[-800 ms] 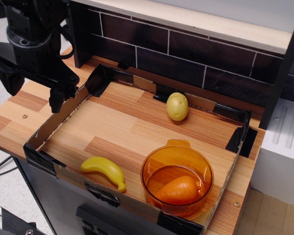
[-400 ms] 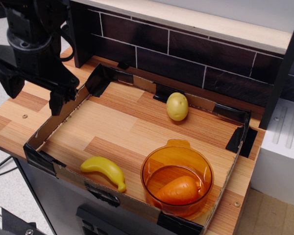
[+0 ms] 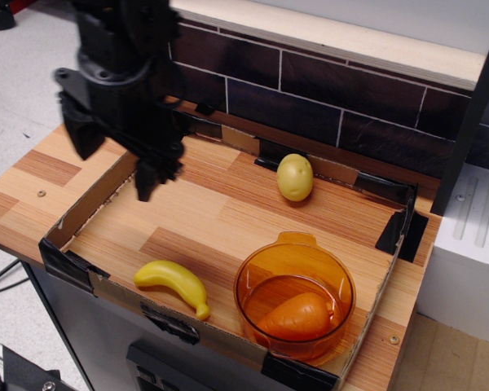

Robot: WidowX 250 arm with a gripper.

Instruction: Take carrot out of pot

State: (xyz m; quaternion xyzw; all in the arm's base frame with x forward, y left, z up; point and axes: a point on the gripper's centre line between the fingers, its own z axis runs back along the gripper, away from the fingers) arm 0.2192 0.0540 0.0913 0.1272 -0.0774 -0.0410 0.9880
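Carrot [image 3: 297, 317] is seen lying on its side inside the pot [image 3: 294, 291], at the near-right corner of the cardboard-walled tray [image 3: 90, 203] on the desk [image 3: 33, 175]; nothing lifted yet. Gripper [image 3: 114, 155] is held up over the tray's far-left part, well apart from pot. Fingers [image 3: 147, 175] are spread wide, released, w/ nothing between them. Risks, as judged from here: pot is light-looking plastic w/ low walls, so a descent off-centre could have a finger catch the rim and tip or drag it toward the tray's front edge. Carrot is smooth and tapered, so a pinch near the tip could squeeze it out; the plump middle would be the safer grip. Carrot takes up much of pot floor, so room for open fingers beside it looks tight. Banana [image 3: 174, 282] sits just left of pot and could be nudged on approach. Count: 1 carrot, 1 pot, 1 banana, 1 potato [image 3: 294, 177] near the back wall, 1 tray, 1 gripper.
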